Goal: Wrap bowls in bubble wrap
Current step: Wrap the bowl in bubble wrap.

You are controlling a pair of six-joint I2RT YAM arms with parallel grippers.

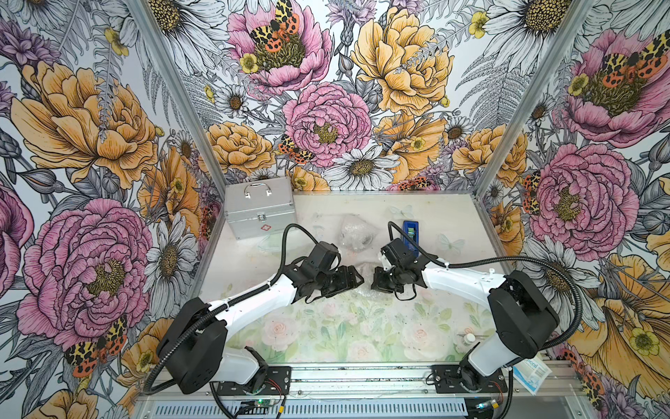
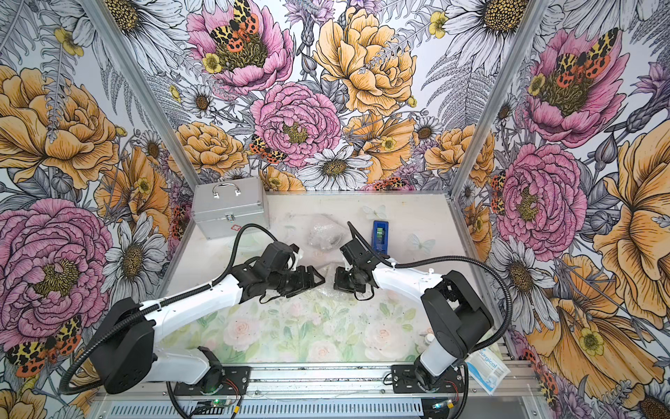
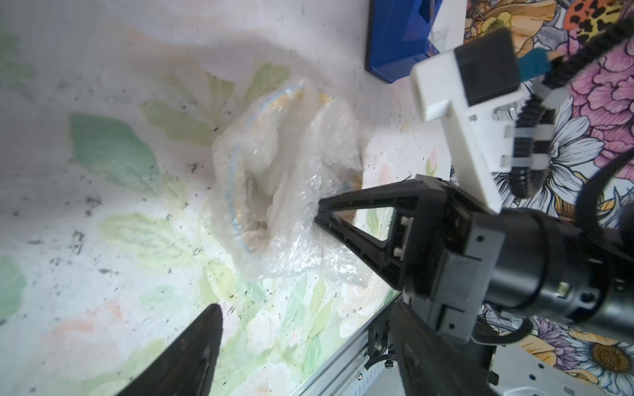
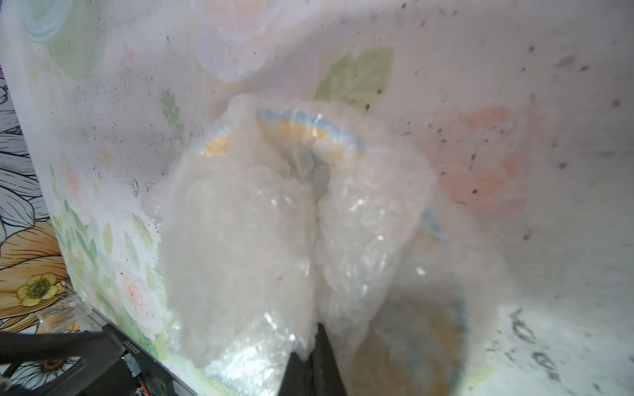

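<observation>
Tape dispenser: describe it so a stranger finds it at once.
Find the silver case in the back corner. Look along the back past the bubble-wrap bundle. The tape dispenser lies flat beyond it, the only solid blue thing there.

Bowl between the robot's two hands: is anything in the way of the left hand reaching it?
Only the bubble wrap, bunched over the bowl; its blue-yellow rim shows through. The right hand pinches that wrap on the bowl's other side. Nothing else lies before the open left hand.
</observation>
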